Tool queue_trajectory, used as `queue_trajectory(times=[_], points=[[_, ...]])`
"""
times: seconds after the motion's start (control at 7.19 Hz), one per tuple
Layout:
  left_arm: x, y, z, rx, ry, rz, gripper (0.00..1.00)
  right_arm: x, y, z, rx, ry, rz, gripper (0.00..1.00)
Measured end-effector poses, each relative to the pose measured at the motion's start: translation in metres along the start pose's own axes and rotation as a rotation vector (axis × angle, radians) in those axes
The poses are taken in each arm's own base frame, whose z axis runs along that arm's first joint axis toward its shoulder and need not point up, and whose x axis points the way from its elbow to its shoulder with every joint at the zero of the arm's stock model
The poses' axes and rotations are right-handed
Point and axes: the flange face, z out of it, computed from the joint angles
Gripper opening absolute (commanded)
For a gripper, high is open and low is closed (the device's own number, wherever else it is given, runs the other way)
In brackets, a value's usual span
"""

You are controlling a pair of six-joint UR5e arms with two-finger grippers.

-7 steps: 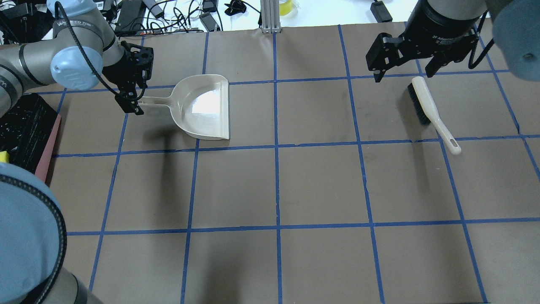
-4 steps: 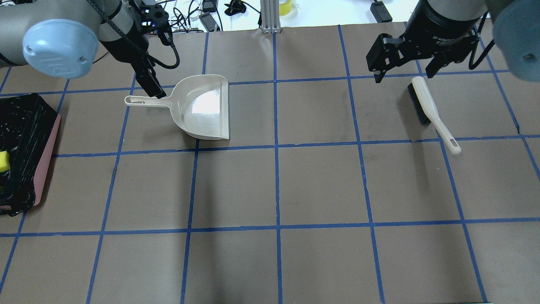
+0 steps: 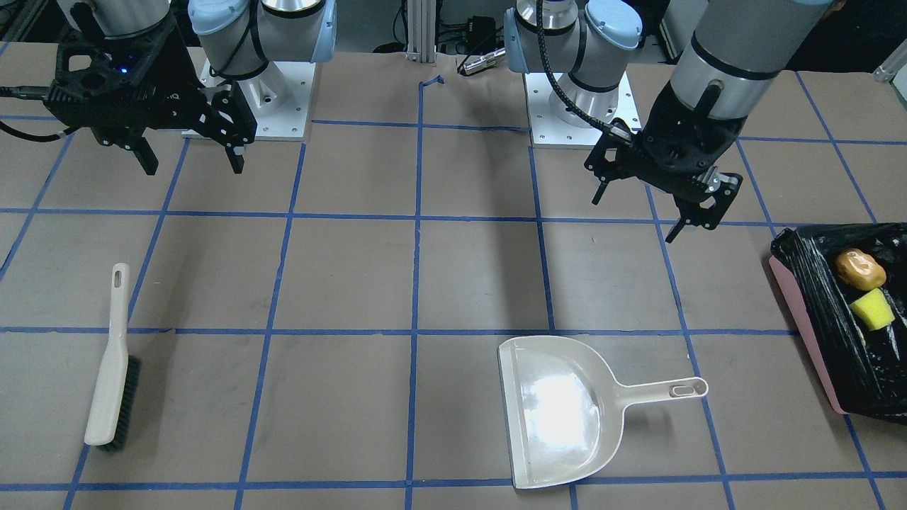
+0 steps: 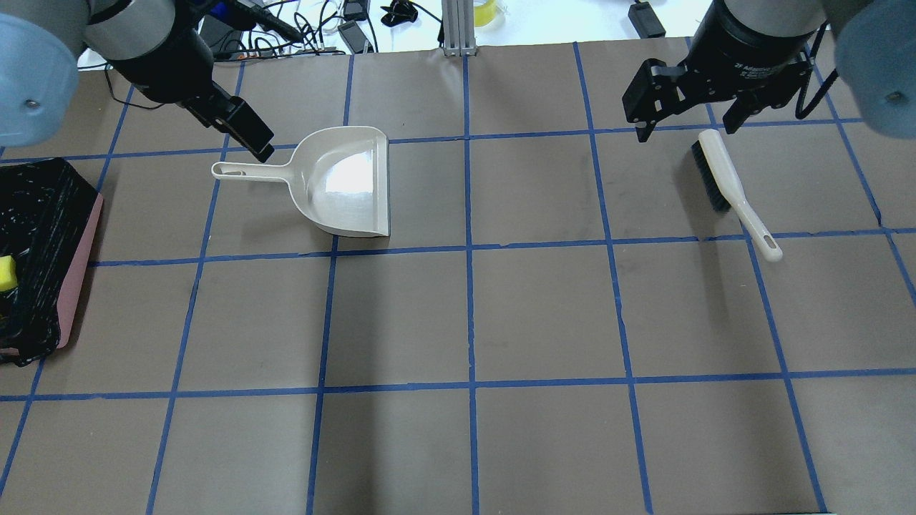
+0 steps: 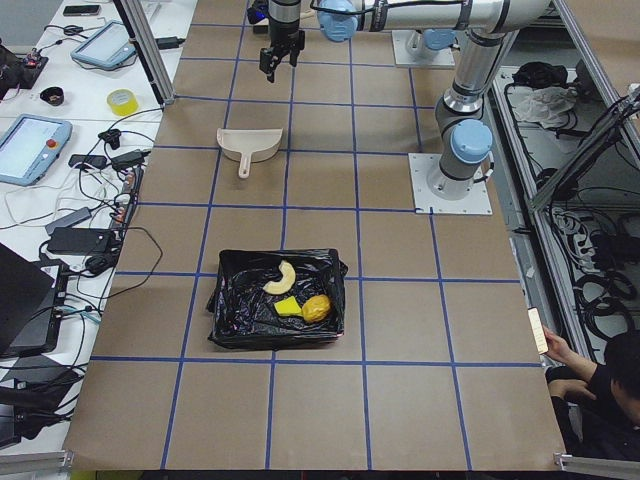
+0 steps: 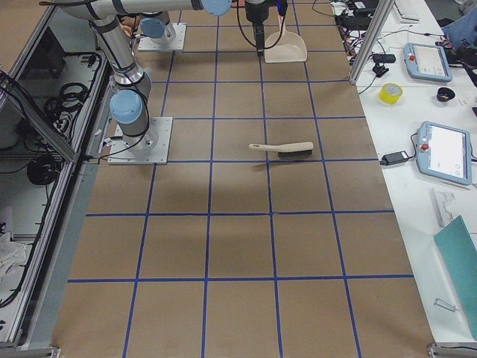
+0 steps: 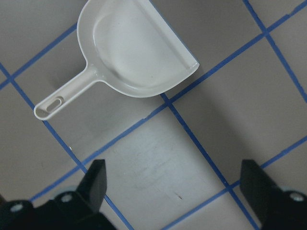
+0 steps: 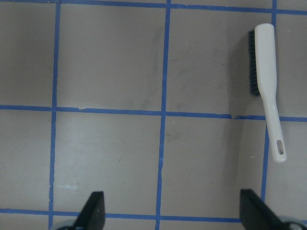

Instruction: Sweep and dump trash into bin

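Three trash pieces lie in the bin, well apart from the released left pincer.

The left gripper hangs in the air over the left part of the desk. It points almost straight down, and its jaws are spread wide with nothing between them. The left arm slants up from the wrist toward the desk's left end, with a black cable running along it. The right gripper hangs over the right part of the desk and points straight down. Its jaws are equally wide apart and empty. The right arm rises steeply above it. Both bases sit at the robot's edge of the desk.
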Motion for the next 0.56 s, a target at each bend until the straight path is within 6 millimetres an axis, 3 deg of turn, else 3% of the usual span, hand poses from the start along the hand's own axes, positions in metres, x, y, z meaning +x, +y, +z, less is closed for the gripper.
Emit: queue_trajectory(times=[0.28,0.56], points=[[0.013,0.023,-0.021,-0.034,0.018,-0.249,1.00,-0.001,0.004,-0.005,0.007,0.002,-0.002,1.00],[0.018,0.039,-0.023,-0.100,0.043,-0.362,1.00,-0.002,0.005,-0.006,0.009,-0.002,-0.001,1.00]])
